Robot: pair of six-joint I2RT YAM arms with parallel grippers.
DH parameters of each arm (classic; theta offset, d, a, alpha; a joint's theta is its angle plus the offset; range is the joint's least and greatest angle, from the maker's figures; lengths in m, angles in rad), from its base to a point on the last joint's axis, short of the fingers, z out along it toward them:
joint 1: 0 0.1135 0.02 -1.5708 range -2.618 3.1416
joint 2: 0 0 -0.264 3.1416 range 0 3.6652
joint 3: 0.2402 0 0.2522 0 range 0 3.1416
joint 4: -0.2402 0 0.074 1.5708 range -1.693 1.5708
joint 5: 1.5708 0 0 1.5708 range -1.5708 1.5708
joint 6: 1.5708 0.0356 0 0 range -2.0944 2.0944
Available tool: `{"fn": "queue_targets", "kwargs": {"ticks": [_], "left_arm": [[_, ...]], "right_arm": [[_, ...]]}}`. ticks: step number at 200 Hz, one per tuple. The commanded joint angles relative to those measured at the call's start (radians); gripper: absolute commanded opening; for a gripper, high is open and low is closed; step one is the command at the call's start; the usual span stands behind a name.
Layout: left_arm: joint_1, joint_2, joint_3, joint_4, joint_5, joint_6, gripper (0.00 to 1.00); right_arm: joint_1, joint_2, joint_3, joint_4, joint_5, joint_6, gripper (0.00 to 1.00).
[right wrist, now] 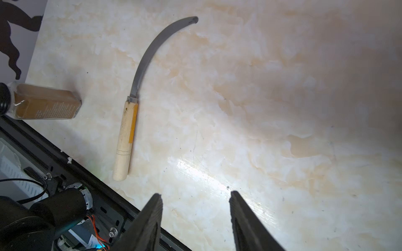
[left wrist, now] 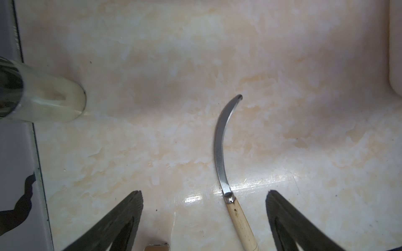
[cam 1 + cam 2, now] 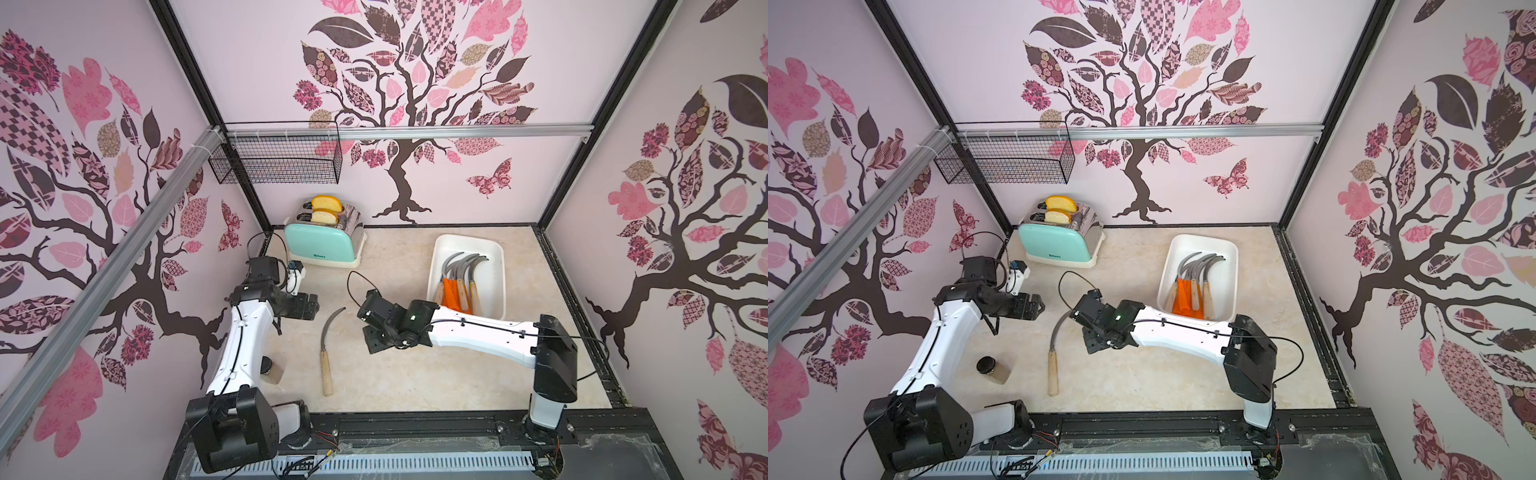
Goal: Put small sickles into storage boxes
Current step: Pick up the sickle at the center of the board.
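The storage box (image 3: 500, 286) sits toward the far right corner of the bench (image 3: 415, 374); the stored sickles (image 3: 459, 282) lie side by side in it, blades to the far edge, likely so that more will fit; the loose sickle (image 3: 324, 353) lies toward the left of the bench's front part, between the arms; the right hand (image 1: 195, 195) hovers beside it, jaws partly apart, holding nothing; the left hand (image 2: 204, 193) hangs above its neck, spread wide, empty.
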Motion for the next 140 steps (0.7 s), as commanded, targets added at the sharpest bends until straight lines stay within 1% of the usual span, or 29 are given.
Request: {"fn": "queue_targets", "kwargs": {"ticks": [1,29,60,103,140], "left_arm": [[0.028,-0.056,0.05,0.051,0.034,-0.081,0.97],[0.032,-0.079,0.123,0.065,0.007,-0.126,0.98],[0.048,-0.037,0.199,0.04,-0.054,-0.214,0.98],[0.061,-0.031,0.2,0.017,-0.152,-0.288,0.98],[0.076,-0.054,0.16,0.006,-0.174,-0.308,0.98]], "right_arm": [[0.033,0.065,0.088,-0.05,0.021,0.019,0.55],[0.05,0.141,0.181,-0.066,0.001,0.016,0.56],[0.07,0.256,0.314,-0.104,-0.02,0.007,0.56],[0.099,0.415,0.516,-0.182,-0.044,-0.009,0.55],[0.119,0.526,0.667,-0.238,-0.064,-0.019,0.55]]}}
